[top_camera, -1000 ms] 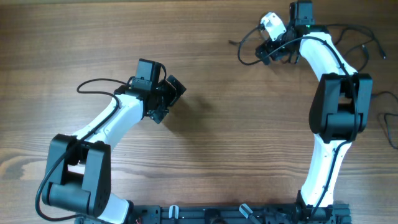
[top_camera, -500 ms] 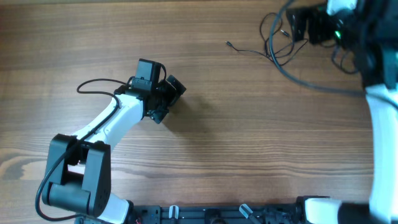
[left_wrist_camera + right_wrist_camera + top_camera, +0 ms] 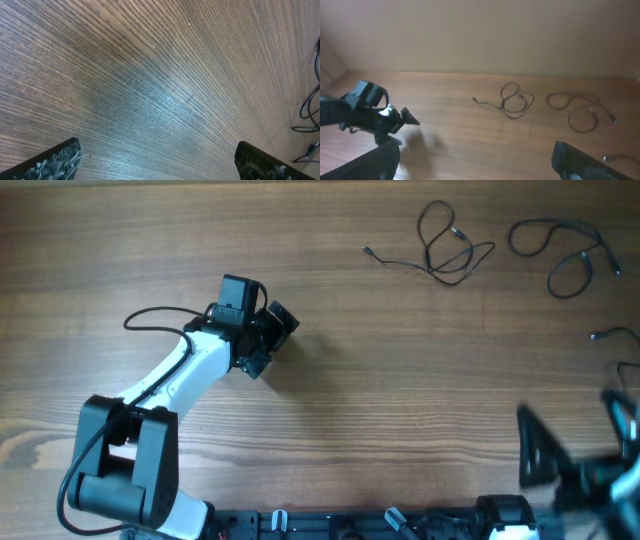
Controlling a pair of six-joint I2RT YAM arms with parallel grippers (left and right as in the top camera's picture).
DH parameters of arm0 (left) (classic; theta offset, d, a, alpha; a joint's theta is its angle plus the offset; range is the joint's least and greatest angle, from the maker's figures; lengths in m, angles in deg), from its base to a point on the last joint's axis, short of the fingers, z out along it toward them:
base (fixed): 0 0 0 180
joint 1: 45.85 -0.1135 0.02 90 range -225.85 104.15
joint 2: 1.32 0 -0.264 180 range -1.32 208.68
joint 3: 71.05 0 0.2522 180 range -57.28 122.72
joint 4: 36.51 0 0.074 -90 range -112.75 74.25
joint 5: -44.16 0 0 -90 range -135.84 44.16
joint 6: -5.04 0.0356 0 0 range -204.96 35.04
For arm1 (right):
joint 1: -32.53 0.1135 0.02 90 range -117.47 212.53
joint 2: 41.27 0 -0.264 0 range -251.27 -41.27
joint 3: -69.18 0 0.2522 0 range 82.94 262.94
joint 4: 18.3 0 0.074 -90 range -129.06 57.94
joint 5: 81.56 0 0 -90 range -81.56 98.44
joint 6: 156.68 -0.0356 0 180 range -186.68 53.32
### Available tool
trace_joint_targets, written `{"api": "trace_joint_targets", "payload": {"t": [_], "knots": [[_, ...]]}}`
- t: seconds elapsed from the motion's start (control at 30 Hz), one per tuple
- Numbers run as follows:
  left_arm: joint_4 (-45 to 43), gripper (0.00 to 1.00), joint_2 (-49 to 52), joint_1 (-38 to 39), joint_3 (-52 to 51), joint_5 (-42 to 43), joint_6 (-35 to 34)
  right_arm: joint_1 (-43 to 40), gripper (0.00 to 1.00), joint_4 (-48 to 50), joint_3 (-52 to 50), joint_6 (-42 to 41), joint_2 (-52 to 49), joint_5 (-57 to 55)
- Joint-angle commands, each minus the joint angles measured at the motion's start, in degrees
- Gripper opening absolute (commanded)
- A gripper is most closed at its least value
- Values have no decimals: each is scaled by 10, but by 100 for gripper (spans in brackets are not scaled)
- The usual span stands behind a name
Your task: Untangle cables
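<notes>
Three thin black cables lie apart on the far right of the wooden table. One cable [image 3: 450, 252] is loosely looped, with a tail running left. A second cable [image 3: 560, 252] forms two open loops to its right. The third cable [image 3: 615, 335] shows partly at the right edge. My right gripper [image 3: 580, 445] is blurred at the near right corner, open and empty, far from them. The right wrist view shows the looped cable [image 3: 512, 102] and the second cable [image 3: 577, 107] ahead of my open right gripper [image 3: 475, 155]. My left gripper [image 3: 275, 342] is open over bare wood [image 3: 157, 155].
A bit of cable with a plug [image 3: 310, 112] shows at the right edge of the left wrist view. The left arm [image 3: 370, 112] appears at the left of the right wrist view. The arms' base rail [image 3: 350, 525] runs along the near edge.
My right arm has swung away from the cables at the far right and back to the near right corner. The looped cable now lies uncovered and spread out. The left arm has not moved.
</notes>
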Motion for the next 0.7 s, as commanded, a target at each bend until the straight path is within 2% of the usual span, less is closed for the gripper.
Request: {"api": "trace_joint_targets", "payload": {"t": [0.0,0.03,0.1,0.13,0.27,0.47,0.5,0.67], "knots": [[0,100,-9,-1,1,-2,-1,1,100,33,-100,-38,126,-37],[0,100,-9,-1,1,-2,-1,1,100,35,-132,-47,156,-37],[0,100,-9,-1,1,-2,-1,1,100,31,-210,-167,209,-37],[0,100,-9,-1,1,-2,-1,1,100,29,-228,-187,214,-53],[0,100,-9,-1,1,-2,-1,1,100,74,-306,-191,214,-115],[0,100,-9,-1,1,-2,-1,1,100,306,-472,-137,214,-102],[0,100,-9,-1,1,-2,-1,1,100,371,-520,-135,214,-97],[0,100,-9,-1,1,-2,-1,1,100,529,-637,-133,217,-88]]}}
